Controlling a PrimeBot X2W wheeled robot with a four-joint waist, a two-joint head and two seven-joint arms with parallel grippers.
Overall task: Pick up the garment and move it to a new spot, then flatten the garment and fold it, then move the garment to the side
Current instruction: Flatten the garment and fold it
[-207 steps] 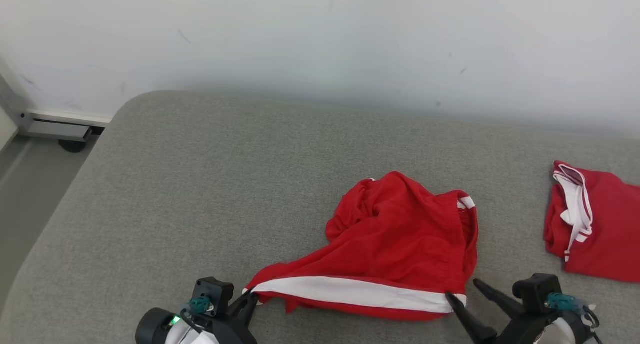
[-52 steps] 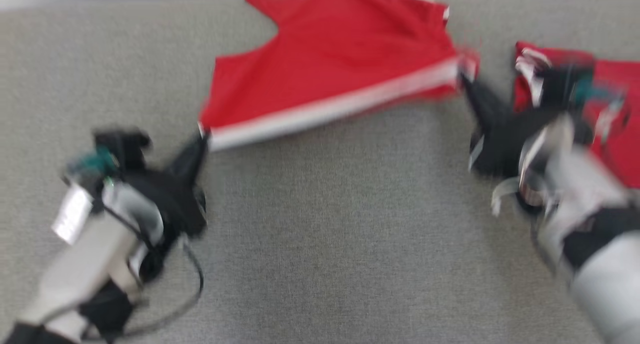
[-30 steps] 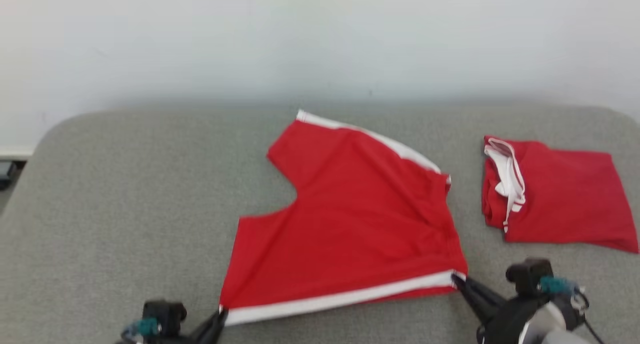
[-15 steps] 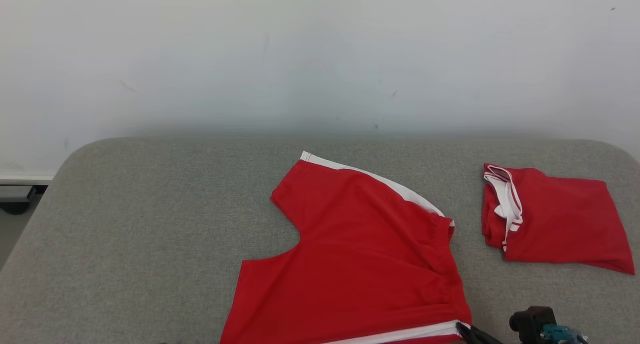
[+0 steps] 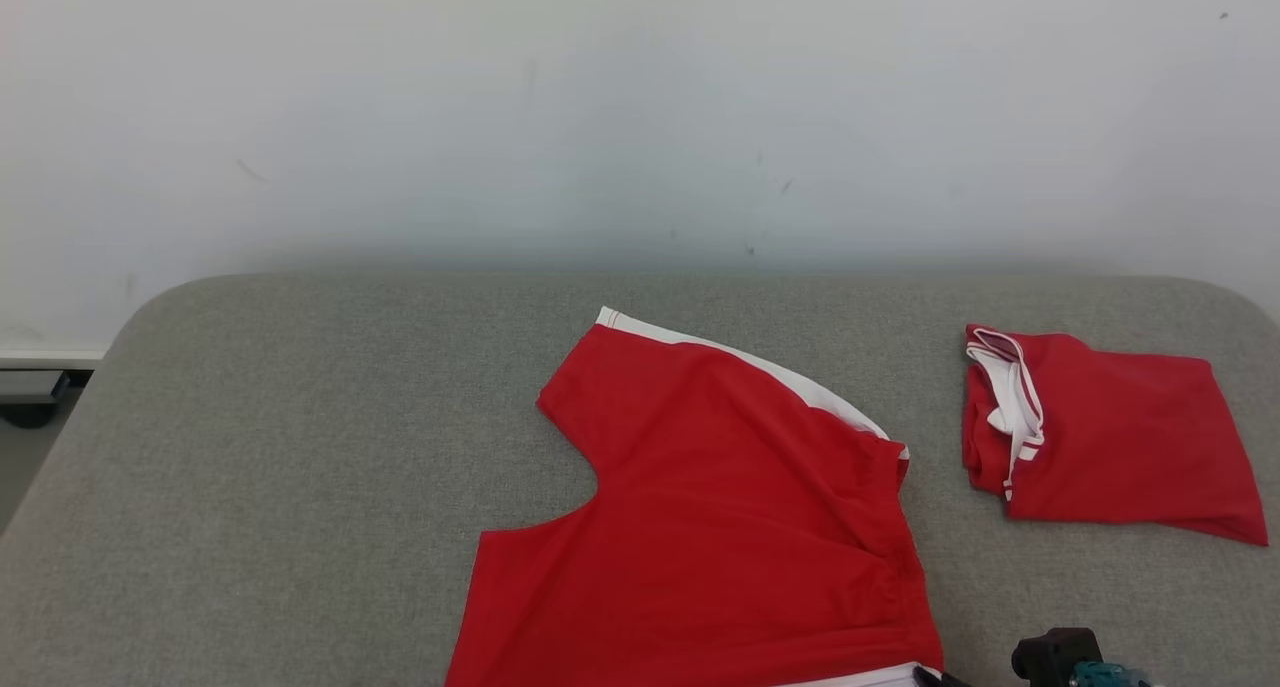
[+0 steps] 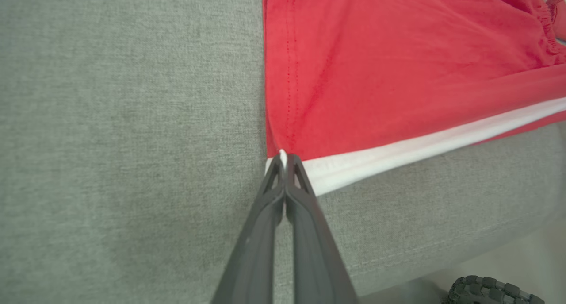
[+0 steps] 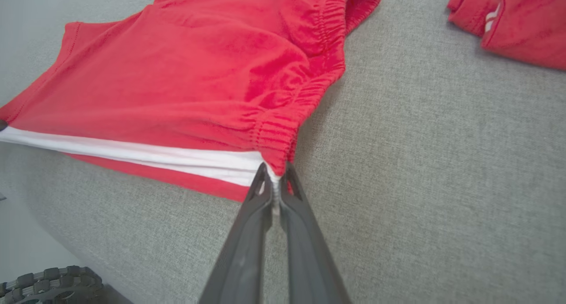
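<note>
Spread nearly flat, red, at the near middle of the grey upholstered surface (image 5: 300,447): the garment (image 5: 720,527). Stretched along its near edge, a white stripe (image 6: 420,147). Clamped at the hem corner by the left tool (image 6: 283,155), fingers pressed together on the cloth. Clamped at the gathered waistband corner by the right tool (image 7: 275,169), fingers closed on fabric too. Off to the right, well apart, a folded red piece (image 5: 1110,437) with white trim. Behind, a pale wall (image 5: 640,117).

Support: grey fabric cushion (image 5: 300,417). Red shorts (image 5: 720,527) spread flat ahead of right gripper (image 7: 275,171); folded red garment (image 5: 1110,437) laid apart, further right.
</note>
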